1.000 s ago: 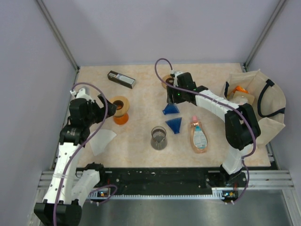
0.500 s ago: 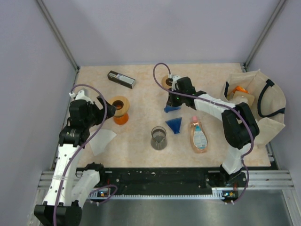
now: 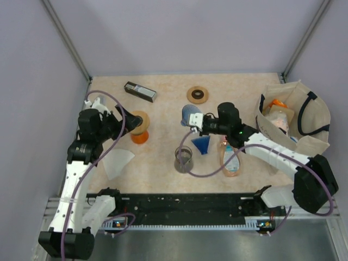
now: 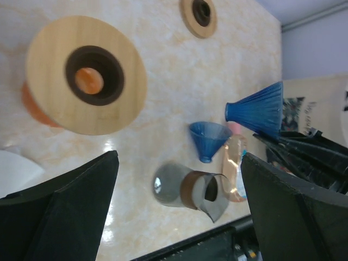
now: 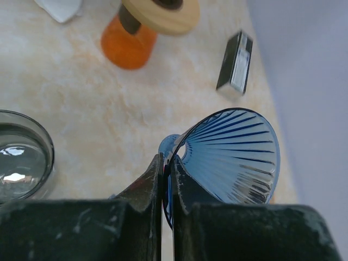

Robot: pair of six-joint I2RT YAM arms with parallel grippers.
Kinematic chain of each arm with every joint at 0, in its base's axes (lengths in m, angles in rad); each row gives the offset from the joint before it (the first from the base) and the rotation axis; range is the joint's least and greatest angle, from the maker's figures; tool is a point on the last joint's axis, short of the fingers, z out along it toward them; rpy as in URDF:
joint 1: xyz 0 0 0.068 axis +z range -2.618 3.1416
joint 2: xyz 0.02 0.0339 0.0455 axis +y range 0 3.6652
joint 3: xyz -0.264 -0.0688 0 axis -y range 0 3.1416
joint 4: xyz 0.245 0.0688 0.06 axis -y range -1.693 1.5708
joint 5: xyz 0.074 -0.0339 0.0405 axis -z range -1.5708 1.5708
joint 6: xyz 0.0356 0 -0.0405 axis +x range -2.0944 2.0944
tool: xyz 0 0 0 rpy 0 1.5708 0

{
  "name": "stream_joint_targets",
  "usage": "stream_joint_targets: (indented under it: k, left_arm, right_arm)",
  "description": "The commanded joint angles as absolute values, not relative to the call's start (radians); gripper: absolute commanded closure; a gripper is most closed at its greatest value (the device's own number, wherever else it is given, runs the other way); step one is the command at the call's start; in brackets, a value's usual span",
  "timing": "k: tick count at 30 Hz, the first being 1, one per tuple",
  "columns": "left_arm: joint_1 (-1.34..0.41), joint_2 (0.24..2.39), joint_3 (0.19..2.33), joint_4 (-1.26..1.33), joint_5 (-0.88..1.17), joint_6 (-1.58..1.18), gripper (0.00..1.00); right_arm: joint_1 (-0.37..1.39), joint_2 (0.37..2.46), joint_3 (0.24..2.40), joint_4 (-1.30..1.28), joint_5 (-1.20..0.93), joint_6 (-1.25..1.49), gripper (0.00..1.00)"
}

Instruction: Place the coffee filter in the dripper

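The white paper coffee filter [image 3: 118, 162] lies flat at the near left; a corner of it shows in the left wrist view [image 4: 14, 169] and the right wrist view [image 5: 60, 7]. A blue ribbed dripper [image 3: 188, 116] hangs above the table's middle, tilted on its side. My right gripper [image 3: 198, 123] is shut on its rim, as the right wrist view shows [image 5: 166, 163], with the cone's [image 5: 234, 155] mouth facing that camera. A second blue cone [image 3: 202, 144] lies on its side on the table just below. My left gripper [image 3: 128, 122] is open and empty beside the wood-topped orange stand [image 3: 140, 126].
A glass beaker [image 3: 184, 159] stands near the middle front. A peach-coloured bottle [image 3: 230, 157] lies to its right. A black box [image 3: 140, 91] and a wooden ring [image 3: 197, 94] sit at the back. A canvas tote bag [image 3: 296, 117] fills the right side.
My right gripper shut on the blue dripper's rim, lifted it off the table and drew it toward the near middle. The left arm barely shifted.
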State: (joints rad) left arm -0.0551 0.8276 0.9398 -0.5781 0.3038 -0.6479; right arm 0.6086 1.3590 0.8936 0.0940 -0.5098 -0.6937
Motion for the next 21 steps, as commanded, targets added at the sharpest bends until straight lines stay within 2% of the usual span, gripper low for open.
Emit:
stream_joint_targets:
  k: [1,10,14,16,21]
  left_arm:
    - [-0.063,0.887,0.988,-0.41,0.564,-0.735,0.01]
    - [-0.319,1.009,1.124,-0.448,0.381,-0.681,0.01]
    - [-0.426,1.077,1.201,-0.524,0.211,-0.629,0.02]
    - [-0.451,1.113,1.233,-0.546,0.16,-0.62,0.05]
    - [-0.505,1.204,1.301,-0.62,0.101,-0.568,0.23]
  right_arm:
    - [0.64,1.275,0.912,0.053,-0.699,-1.103,1.0]
    - [0.741,1.308,1.09,-0.3,-0.684,-1.383,1.0]
    - [0.787,1.339,1.138,-0.373,-0.638,-1.445,1.0]
    - [0.808,1.353,1.155,-0.397,-0.609,-1.468,1.0]
    - [0.836,1.381,1.199,-0.446,-0.562,-1.503,1.0]
